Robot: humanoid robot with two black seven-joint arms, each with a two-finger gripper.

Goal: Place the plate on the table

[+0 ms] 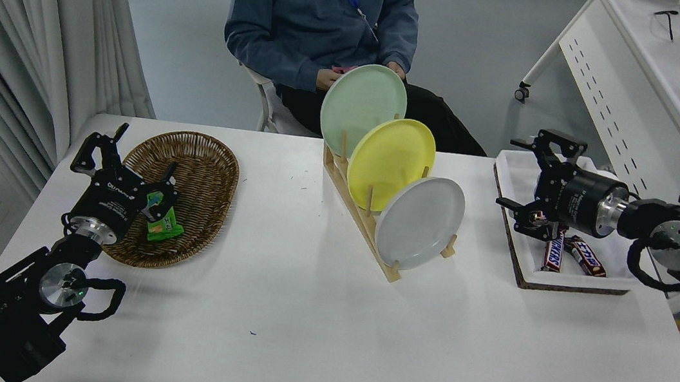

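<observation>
1. At the lower left of the frame the left claw (123, 159) hangs over the near end of a brown wicker basket (204, 161), its fingers spread apart with nothing between them.
2. A green snack packet (161, 225) lies in the basket just right of that claw.
3. The white bench (295, 341) fills the lower half of the frame, its front area bare.
4. At the centre a wooden rack (367, 230) stands on the bench and holds three plates on edge, one behind the other.
5. The pale green plate (364, 100) is farthest back, the yellow plate (391, 154) is in the middle, and the light grey plate (420, 222) is in the nearest slot, leaning back in the rack and not lying on the bench.
6. A person in a blue top (310, 12) sits at the top centre, behind the rack.
7. At the right a white tray (512, 163) holds chocolate bars (585, 255).
8. The right claw (527, 175) reaches in from the right edge above the tray's left part, pointing towards the rack; its fingers are wide apart and grip nothing, well apart from the grey plate.
9. A white desk (652, 80) stands in the upper right corner.
</observation>
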